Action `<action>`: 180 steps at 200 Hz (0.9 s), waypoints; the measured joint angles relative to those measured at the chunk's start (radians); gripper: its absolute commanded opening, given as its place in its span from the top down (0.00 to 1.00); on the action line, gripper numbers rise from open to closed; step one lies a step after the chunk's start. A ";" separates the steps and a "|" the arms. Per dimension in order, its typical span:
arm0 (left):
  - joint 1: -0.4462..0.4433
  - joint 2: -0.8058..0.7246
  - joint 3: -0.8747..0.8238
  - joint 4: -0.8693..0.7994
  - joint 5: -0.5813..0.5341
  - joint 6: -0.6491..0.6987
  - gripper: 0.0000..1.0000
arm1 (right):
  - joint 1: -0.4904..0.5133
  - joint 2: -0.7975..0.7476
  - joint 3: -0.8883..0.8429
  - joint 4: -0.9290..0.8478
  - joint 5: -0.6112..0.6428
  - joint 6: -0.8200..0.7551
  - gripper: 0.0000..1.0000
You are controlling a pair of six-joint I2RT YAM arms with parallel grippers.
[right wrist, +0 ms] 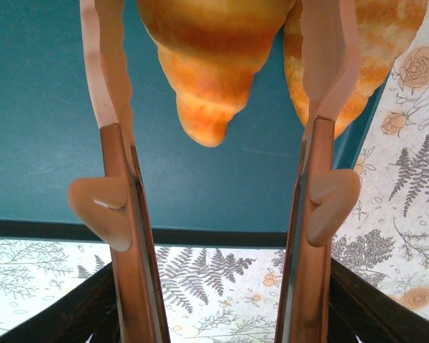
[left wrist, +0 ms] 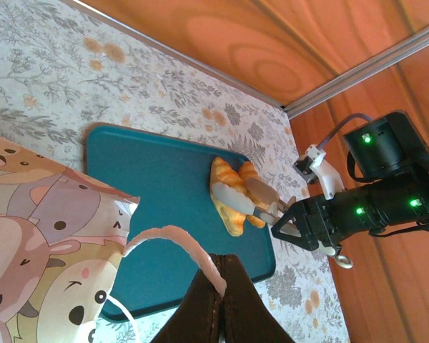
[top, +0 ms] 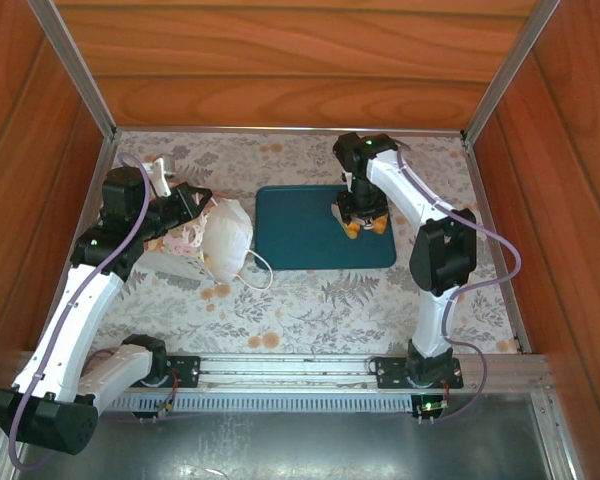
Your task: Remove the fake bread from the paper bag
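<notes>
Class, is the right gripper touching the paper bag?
Apart. Top external view: right gripper over the teal tray, bare tray between it and the paper bag.

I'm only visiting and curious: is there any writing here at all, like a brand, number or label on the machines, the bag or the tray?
No readable text, number or brand in any view.
The paper bag: cartoon animal faces, no letters.
The table cover: leaves and flowers only.
The teal tray: plain, nothing printed.
The right arm: small green lights, no legible label.
</notes>
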 measured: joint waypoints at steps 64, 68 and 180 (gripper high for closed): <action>0.000 0.000 0.000 0.001 -0.001 0.000 1.00 | 0.000 -0.177 -0.074 0.062 -0.027 -0.020 0.37; 0.000 -0.001 0.000 0.001 -0.002 0.000 1.00 | 0.000 -0.190 -0.081 0.069 -0.027 -0.020 0.37; 0.000 -0.037 -0.001 -0.021 -0.028 0.002 1.00 | 0.000 -0.677 -0.495 0.403 -0.209 0.012 0.41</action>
